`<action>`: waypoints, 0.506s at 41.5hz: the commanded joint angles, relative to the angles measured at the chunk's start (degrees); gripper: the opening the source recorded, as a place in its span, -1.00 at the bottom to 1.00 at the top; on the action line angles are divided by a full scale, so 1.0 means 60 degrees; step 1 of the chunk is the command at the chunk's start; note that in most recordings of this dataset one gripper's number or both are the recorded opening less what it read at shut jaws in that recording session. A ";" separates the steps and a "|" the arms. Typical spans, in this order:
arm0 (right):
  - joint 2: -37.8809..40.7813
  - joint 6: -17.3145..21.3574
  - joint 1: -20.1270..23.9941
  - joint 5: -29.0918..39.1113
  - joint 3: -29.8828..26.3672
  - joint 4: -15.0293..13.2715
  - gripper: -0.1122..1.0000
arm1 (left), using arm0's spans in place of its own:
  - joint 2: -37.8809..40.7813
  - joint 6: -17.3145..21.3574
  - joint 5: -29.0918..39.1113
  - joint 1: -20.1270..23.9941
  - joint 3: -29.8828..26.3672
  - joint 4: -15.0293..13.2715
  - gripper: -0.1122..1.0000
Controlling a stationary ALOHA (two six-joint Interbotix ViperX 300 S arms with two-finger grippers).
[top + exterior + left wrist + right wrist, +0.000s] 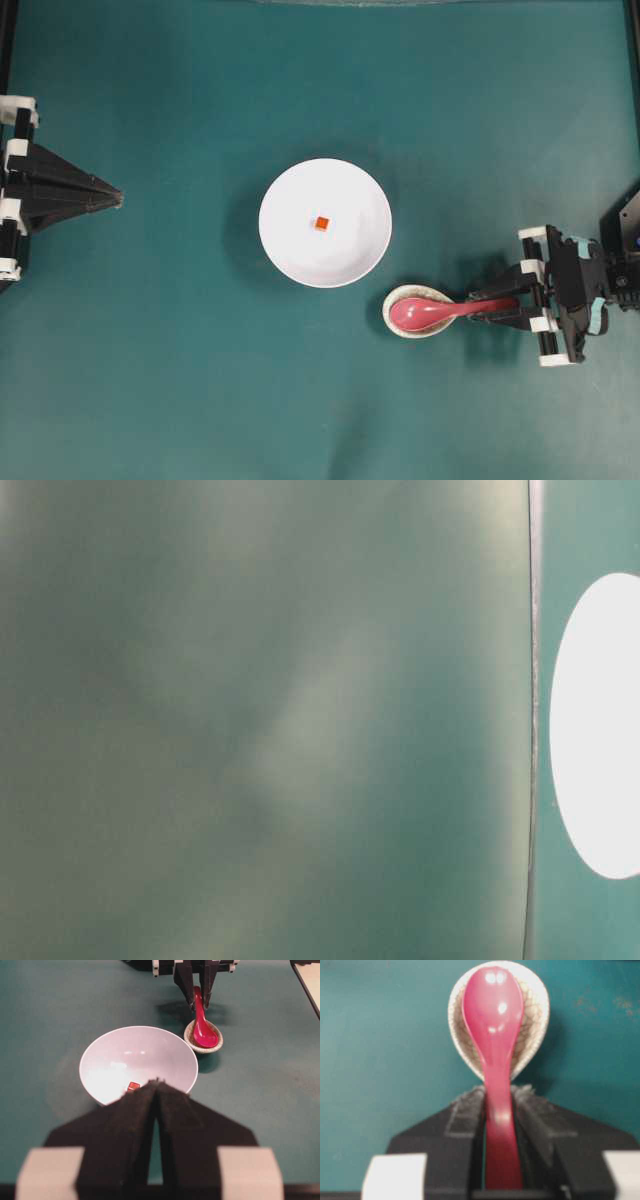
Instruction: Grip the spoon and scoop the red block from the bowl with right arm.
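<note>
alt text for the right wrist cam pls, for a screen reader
The right gripper has its two black fingers closed on the handle of a glossy pink-red spoon. The spoon's scoop rests in a small crackle-patterned teardrop dish on the teal table.

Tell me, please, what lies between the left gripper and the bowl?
Nothing: in the overhead view only bare green table runs from the left gripper to the bowl.
</note>
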 commanded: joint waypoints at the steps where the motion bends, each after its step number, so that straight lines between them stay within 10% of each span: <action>1: -0.0059 -0.0015 0.0029 -0.0073 -0.0088 -0.0015 -0.36 | 0.0088 -0.0015 -0.0059 -0.0029 -0.0293 0.0015 -0.80; 21: -0.1494 -0.0015 -0.0015 0.0601 -0.0161 0.0029 -0.37 | 0.0073 -0.0015 -0.0059 -0.0029 -0.0293 0.0015 -0.80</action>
